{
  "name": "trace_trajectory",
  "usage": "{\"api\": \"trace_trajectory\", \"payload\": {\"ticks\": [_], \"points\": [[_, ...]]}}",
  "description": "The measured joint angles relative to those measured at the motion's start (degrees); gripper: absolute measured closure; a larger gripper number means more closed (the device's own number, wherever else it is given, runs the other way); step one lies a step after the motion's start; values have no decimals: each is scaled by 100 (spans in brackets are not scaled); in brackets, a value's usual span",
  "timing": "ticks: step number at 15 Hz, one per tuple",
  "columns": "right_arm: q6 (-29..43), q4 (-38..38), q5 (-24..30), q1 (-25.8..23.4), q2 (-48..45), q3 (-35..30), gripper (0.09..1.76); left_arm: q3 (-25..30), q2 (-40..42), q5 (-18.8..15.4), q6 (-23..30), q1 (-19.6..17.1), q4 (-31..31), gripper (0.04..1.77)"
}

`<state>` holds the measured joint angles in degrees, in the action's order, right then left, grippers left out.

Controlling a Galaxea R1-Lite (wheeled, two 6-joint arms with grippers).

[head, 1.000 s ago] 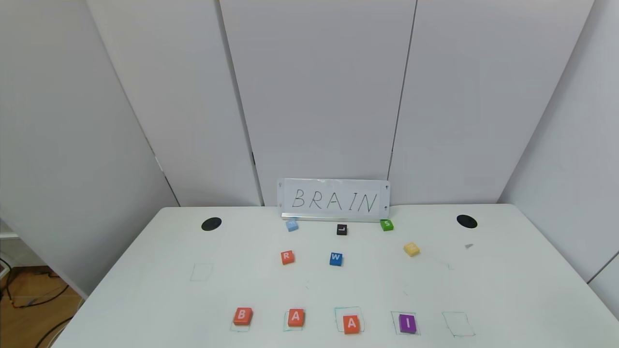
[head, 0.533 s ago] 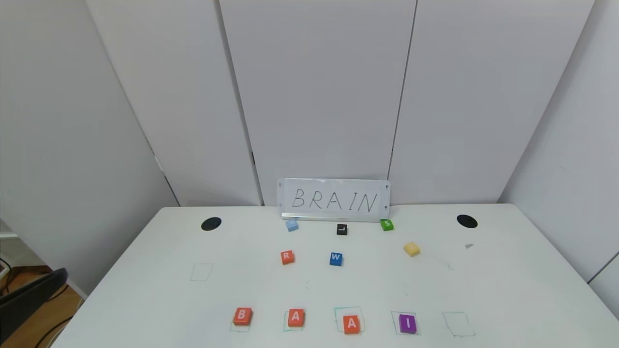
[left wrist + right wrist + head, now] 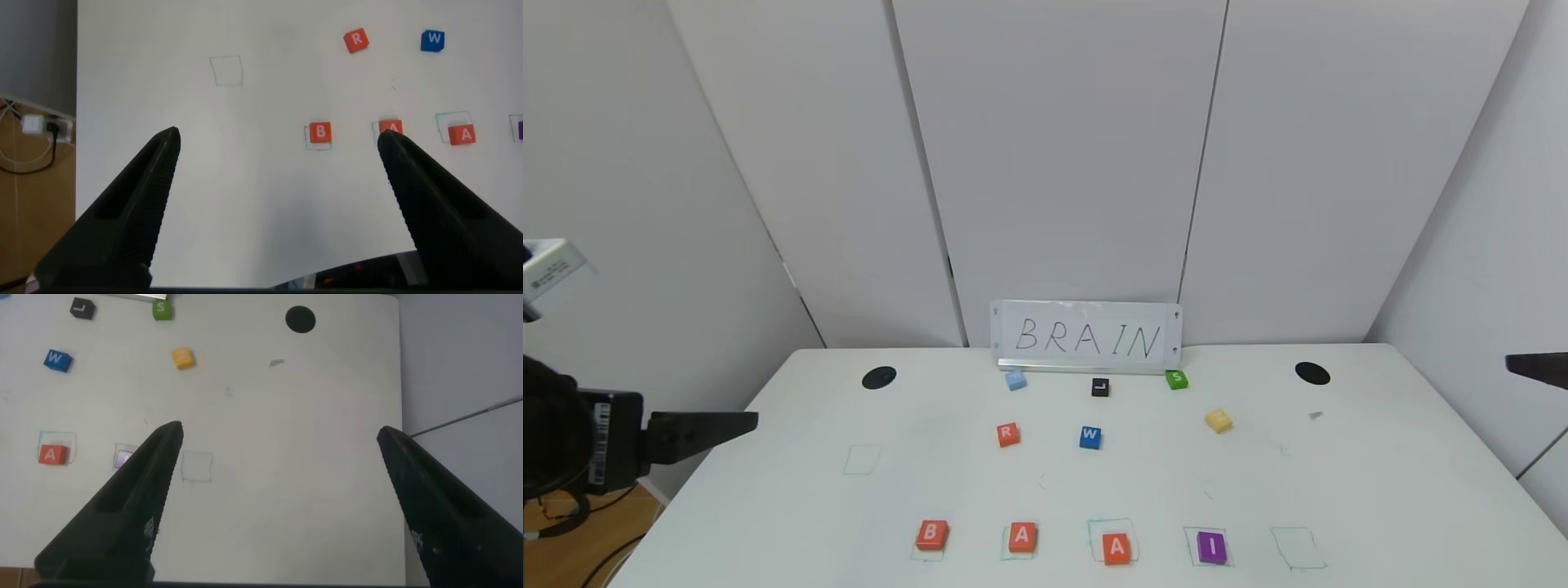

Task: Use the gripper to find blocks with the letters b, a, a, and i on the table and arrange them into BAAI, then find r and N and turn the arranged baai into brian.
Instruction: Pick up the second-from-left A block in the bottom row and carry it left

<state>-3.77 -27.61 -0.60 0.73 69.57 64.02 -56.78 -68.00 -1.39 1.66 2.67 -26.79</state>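
Observation:
On the white table [image 3: 1380, 474], the near row reads orange-red B [image 3: 932, 534], A [image 3: 1022, 536], A [image 3: 1116, 547], purple I [image 3: 1211, 546], each on a green drawn square. The orange-red R [image 3: 1008, 434] and yellow N [image 3: 1218, 420] lie farther back. My left gripper [image 3: 743, 423] hovers open and empty off the table's left edge; its wrist view shows B [image 3: 320, 132] and R [image 3: 355, 40] between its fingers [image 3: 278, 139]. My right gripper [image 3: 1523, 365] is open and empty at the right edge, above bare table [image 3: 279, 434]; N [image 3: 183, 358] shows there.
A BRAIN sign [image 3: 1086, 337] stands at the back. Pale blue [image 3: 1015, 380], black L [image 3: 1100, 387], green S [image 3: 1176, 379] and blue W [image 3: 1090, 437] blocks lie in front of it. An empty green square [image 3: 1298, 547] sits right of I. Two black holes [image 3: 880, 378] [image 3: 1312, 374] flank the sign.
Both arms have come into the head view: the left gripper rose in from the lower left, the right gripper's tip appeared at the right edge. No block moved.

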Motion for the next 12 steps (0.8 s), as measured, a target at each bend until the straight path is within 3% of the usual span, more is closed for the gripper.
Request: {"api": "trace_trajectory", "payload": {"ticks": [3, 6, 12], "points": [[-17, 16, -2, 15, 601, 265, 14, -855, -796, 9, 389, 63, -961, 9], [-46, 27, -2, 30, 785, 321, 14, -1797, -1486, 16, 1243, 378, -1954, 9], [-46, 13, 0, 138, 735, 295, 14, -2872, -2892, 112, 2191, 1263, -2576, 9]]}}
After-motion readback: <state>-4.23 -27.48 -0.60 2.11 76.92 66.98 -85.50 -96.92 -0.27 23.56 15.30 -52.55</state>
